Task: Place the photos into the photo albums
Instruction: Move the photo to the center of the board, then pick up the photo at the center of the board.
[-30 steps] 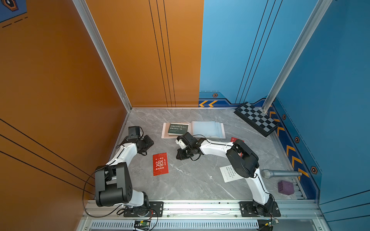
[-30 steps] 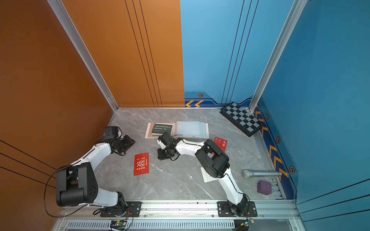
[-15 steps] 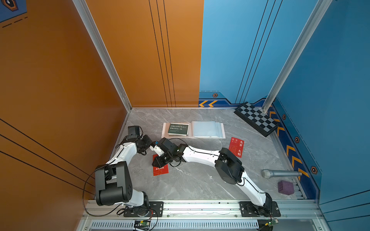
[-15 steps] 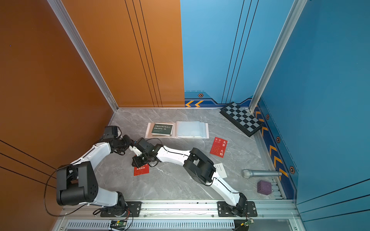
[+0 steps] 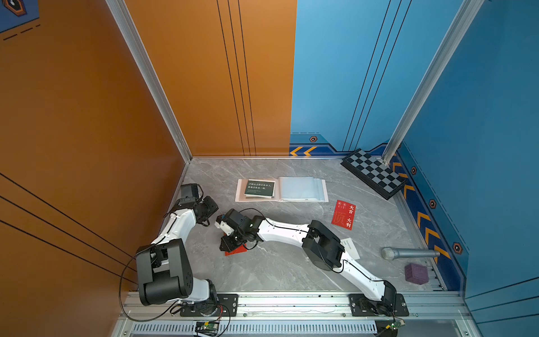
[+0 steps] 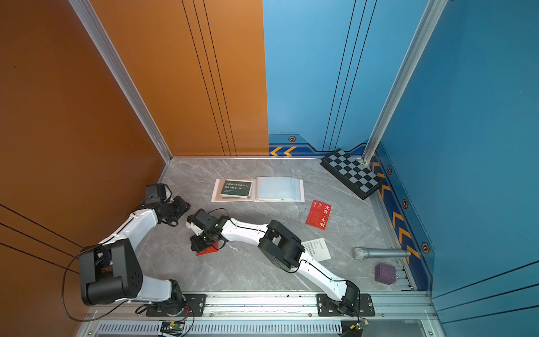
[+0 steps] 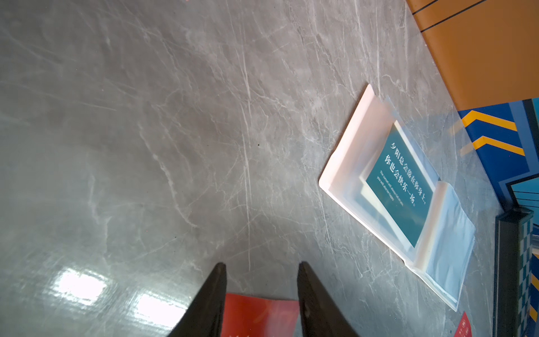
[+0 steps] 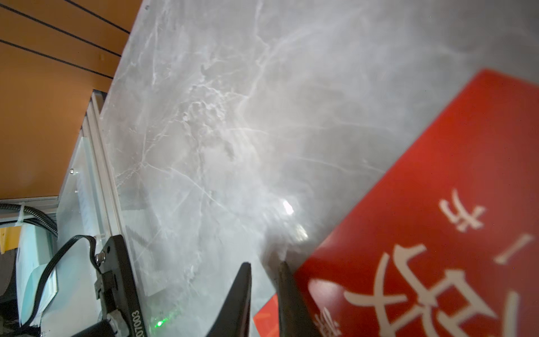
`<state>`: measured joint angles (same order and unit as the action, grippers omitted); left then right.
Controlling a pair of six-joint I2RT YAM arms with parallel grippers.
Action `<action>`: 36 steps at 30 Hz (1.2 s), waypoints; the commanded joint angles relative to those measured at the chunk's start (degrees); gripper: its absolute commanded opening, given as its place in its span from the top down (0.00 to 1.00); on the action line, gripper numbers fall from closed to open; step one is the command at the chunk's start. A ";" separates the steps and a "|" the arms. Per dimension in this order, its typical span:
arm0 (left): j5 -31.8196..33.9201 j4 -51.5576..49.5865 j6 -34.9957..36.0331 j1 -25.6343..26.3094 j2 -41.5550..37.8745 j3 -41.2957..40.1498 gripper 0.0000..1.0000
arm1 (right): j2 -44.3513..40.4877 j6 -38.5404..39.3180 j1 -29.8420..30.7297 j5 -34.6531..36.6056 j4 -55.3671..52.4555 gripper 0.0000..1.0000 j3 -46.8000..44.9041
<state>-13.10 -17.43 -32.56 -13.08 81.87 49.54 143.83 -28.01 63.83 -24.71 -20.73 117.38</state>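
Note:
The photo album (image 5: 303,189) (image 6: 280,189) (image 7: 350,151) lies open at the back. A dark green photo (image 5: 259,188) (image 7: 399,186) is on its left page. My right gripper (image 5: 230,242) (image 6: 201,243) (image 8: 264,264) is low over a red photo (image 5: 237,250) (image 8: 437,204) lying on the table. Its jaws stand narrowly apart, with the tips just past the photo's edge. My left gripper (image 5: 211,205) (image 7: 262,264) is open beside it, and red shows in the gap. A second red photo (image 5: 344,214) and a white photo (image 5: 351,248) lie to the right.
A black-and-grey checkered board (image 5: 373,172) leans in the back right corner. A grey microphone (image 5: 408,253) and a purple cube (image 5: 416,273) lie at the right edge. The orange wall is close behind my left arm. A metal rail runs along the front.
My right arm swung left from in front of the album to the red photo near the left arm, then settled lower over it. That uncovered the second red photo. The left arm drew back slightly to the left.

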 commanded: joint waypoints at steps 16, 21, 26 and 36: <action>-1.43 -0.15 1.58 6.51 7.19 2.25 0.57 | -23.23 3.93 -15.75 9.44 0.37 0.80 -38.70; -5.10 -0.19 1.50 10.43 11.18 3.93 0.58 | -28.68 1.84 -18.55 4.72 3.87 0.79 -42.49; -9.01 -0.15 1.60 12.39 13.62 4.07 0.58 | -31.63 -6.97 -23.04 -4.42 17.23 0.79 -48.92; -12.04 2.78 1.60 12.11 12.01 -1.05 0.58 | -28.25 -12.32 -27.52 -7.08 24.03 0.77 -49.12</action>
<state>-22.22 -15.68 -31.86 -0.69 95.04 50.37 114.13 -37.43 36.51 -29.78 -0.62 68.51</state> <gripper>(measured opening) 0.418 0.229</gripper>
